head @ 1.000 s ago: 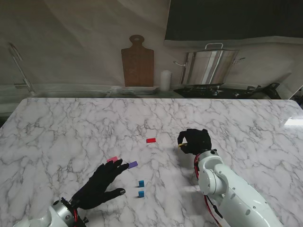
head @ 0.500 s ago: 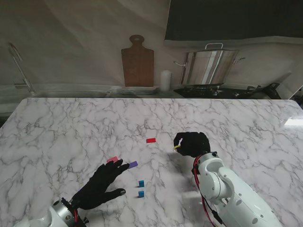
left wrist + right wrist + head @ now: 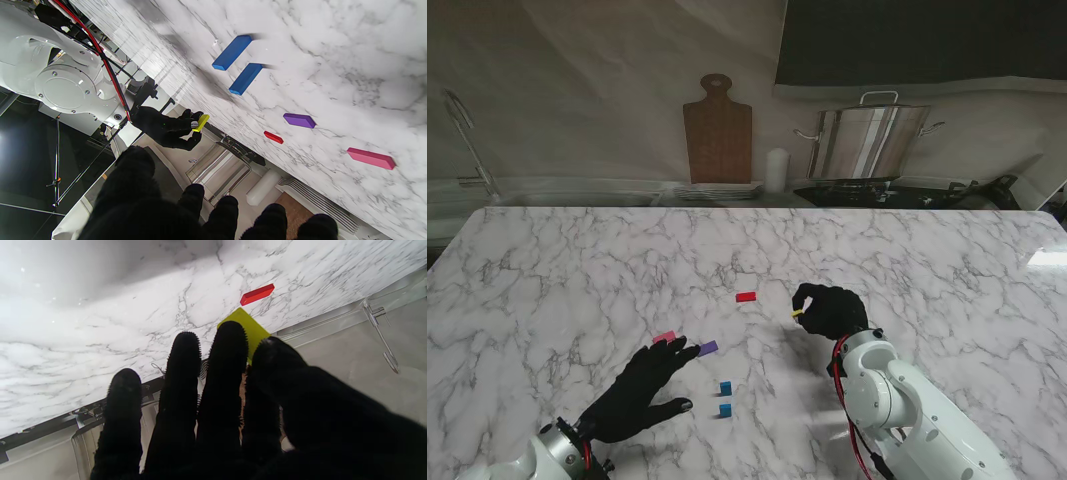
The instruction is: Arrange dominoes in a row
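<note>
Right hand (image 3: 831, 309) pinches a yellow domino (image 3: 796, 313); left hand (image 3: 642, 386) lies spread, holding nothing.

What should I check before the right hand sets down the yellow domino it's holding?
1. Grip: right hand pinches the small yellow domino at its fingertips: ok.
2. Domino off the white marble table: ok.
3. Row to join: two upright blue dominoes stand side by side: ok.
4. Flat red domino, purple domino and pink domino lie outside that row: not ok.
5. Left hand, open, rests apart from the blue pair: ok.
6. Grip firmness: cannot tell.
</note>
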### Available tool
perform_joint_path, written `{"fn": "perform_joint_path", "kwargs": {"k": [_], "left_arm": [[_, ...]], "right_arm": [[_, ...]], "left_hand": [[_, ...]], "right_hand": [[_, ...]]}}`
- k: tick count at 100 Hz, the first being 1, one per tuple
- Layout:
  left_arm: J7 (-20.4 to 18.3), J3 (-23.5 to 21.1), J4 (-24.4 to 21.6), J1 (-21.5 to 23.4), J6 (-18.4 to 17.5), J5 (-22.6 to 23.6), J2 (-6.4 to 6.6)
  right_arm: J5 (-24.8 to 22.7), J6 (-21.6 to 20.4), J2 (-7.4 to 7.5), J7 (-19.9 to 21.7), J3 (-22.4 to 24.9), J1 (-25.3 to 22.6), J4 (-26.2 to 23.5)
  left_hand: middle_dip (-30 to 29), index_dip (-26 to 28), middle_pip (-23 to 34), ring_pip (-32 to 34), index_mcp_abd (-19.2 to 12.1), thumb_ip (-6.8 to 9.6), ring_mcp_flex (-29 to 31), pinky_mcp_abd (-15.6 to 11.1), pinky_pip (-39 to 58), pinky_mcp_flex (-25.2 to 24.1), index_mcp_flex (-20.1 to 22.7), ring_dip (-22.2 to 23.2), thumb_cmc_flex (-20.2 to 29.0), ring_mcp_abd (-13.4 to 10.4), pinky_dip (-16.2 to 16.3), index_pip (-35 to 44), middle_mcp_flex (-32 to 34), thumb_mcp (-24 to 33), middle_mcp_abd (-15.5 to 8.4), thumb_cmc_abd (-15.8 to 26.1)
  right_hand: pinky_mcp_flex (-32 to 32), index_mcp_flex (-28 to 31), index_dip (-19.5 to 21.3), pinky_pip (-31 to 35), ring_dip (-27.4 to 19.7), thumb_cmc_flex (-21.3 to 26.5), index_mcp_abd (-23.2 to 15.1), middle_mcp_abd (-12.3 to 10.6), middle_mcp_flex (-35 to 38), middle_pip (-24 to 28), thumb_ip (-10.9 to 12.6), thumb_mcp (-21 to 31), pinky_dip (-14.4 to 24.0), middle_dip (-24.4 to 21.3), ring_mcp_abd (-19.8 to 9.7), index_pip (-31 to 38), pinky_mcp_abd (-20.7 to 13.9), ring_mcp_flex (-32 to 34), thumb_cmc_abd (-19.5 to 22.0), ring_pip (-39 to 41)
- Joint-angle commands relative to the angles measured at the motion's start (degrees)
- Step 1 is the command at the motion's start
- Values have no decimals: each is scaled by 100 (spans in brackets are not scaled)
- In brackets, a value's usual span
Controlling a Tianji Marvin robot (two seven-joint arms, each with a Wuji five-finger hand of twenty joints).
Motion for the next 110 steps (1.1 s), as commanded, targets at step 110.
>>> {"fn": "perform_joint_path", "kwargs": {"k": [110], "left_arm": [[-97,39,-16,0,16,13,0]], "right_arm": [[164,13,-125,-282,-205,-240,-249]], "left_hand": [[63,88,-31,-61,80,103,-69,-48,-35,38,-163,-98,-11,-153,-82,-63,-76,-27,-153,-85]], "right_hand": [[-497,231,-488,665,707,66,-250,118,-1681,1117,227,4,513,1705,38,825,-140,-1353,88,1778]]}}
